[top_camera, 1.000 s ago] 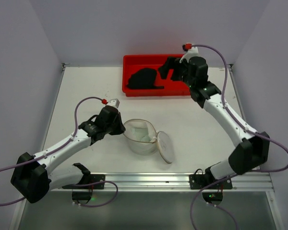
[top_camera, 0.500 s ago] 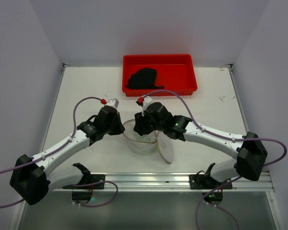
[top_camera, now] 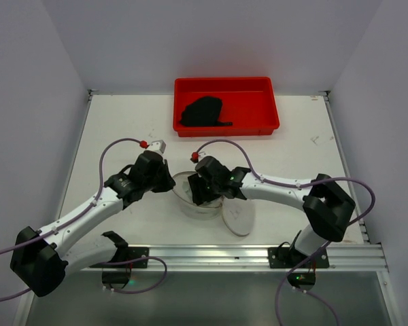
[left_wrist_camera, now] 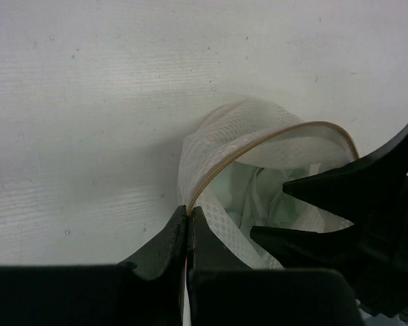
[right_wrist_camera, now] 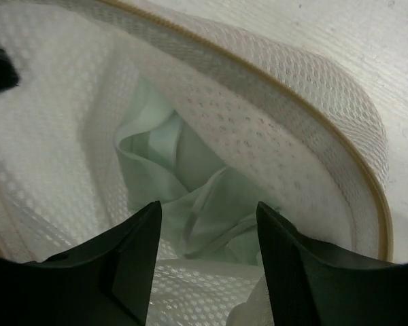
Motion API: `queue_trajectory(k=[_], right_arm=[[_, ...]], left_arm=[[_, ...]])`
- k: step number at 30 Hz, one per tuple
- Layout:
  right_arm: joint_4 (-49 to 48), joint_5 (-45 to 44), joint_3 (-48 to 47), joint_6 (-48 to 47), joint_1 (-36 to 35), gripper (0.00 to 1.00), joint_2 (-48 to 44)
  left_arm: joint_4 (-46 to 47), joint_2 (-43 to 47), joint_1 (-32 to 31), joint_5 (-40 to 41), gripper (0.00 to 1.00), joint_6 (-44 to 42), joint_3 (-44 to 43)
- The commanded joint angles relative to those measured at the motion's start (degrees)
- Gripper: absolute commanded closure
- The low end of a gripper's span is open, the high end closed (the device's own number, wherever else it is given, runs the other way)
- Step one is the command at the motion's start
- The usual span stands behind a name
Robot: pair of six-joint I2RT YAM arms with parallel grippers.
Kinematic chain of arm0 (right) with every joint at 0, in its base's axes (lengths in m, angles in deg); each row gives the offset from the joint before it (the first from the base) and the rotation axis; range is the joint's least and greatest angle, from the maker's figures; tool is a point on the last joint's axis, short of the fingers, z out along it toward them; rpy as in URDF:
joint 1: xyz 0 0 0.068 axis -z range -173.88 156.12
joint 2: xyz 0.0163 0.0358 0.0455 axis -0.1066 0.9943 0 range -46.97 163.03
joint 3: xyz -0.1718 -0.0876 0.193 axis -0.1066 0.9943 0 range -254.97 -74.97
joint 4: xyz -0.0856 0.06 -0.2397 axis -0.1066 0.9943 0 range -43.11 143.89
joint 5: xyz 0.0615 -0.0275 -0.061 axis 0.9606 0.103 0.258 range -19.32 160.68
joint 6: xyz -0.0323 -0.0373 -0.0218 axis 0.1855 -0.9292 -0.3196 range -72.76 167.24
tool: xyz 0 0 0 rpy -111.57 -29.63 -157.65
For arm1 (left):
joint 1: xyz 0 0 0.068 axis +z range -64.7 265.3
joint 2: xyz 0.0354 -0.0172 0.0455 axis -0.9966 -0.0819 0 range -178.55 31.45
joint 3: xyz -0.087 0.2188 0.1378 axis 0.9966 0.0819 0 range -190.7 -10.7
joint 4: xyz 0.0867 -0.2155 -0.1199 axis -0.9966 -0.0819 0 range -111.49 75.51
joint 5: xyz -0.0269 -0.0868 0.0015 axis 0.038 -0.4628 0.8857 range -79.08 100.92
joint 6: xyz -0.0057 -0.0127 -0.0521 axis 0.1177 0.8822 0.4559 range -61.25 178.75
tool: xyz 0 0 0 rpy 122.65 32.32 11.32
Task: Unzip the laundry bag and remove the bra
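Left claw [left_wrist_camera: 188, 212] closed tight, pinching the zipper rim of the bag [left_wrist_camera: 258, 139]. Bag sits unzipped and gaping mid-table [top_camera: 122, 129], its flap [top_camera: 239, 219] lying to the right. Right claw [right_wrist_camera: 205, 207] is inside the opening, fingers apart over pale green fabric [right_wrist_camera: 156, 149], gripping nothing. Bra [top_camera: 202, 112] lies in the red tray [top_camera: 258, 85] at the far edge.

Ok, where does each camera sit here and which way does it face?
Top external: above and behind the bases, facing down at the table; both arms show, reaching the laundry bag.
Left wrist: on that wrist, facing along the shut left gripper pinching the bag's zipper rim.
Right wrist: on that wrist, facing into the bag between the parted fingers of the right gripper.
Both wrist views share that zipper rim.
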Motion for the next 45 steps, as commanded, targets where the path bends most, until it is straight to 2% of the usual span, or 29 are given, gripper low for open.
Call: queue_trajectory(k=[1,3,7,16,19,20,23,24,25,30,36,45], right_arm=[[1.9,-0.2,-1.2,1.4,-0.2,0.39,1.6],[2.5,-0.2,-2.5,1.4,-0.2,0.28,2.5],[3.4,0.5,-4.6,1.2,-0.5,0.15,6.5],[5.5,0.8,-10.9,2.0,-1.4,0.16,15.5],[5.9,0.3,-11.6,2.4,-1.5,0.33,16.8],[6.0,0.1,-11.6,2.4,-1.5,0.50,16.7],[5.6,0.1,-10.7,2.4,-1.4,0.78,15.4],[5.4,0.1,-10.0,2.4,-1.4,0.96,14.5],[4.2,0.2,-9.3,2.3,-1.4,1.00,13.6],[0.6,0.5,-4.5,1.6,-1.4,1.00,8.0],[-5.9,0.3,2.6,-1.0,-1.3,1.00,-4.1],[-24.8,2.8,15.1,-3.6,-1.3,1.00,-22.3]], left_arm=[[-0.2,1.4,0.3,0.4,1.00,-0.4,-0.5],[0.0,1.2,0.3,0.1,1.00,-0.2,-0.1],[0.4,0.7,0.3,-0.2,1.00,0.3,0.8],[1.8,-1.2,0.3,-0.3,1.00,0.6,2.1],[1.9,-1.5,0.3,-0.3,1.00,0.6,2.6],[2.0,-1.5,0.3,-0.3,1.00,0.7,2.8],[2.0,-1.4,0.4,0.0,1.00,0.7,2.9],[1.9,-1.4,0.3,0.1,1.00,0.7,2.9],[1.8,-1.3,0.4,0.4,1.00,0.7,2.8],[1.1,-0.5,0.3,1.2,1.00,0.6,2.6],[-0.5,0.0,0.4,3.5,1.00,0.0,2.0],[0.3,-0.2,0.5,2.6,1.00,0.0,1.9]])
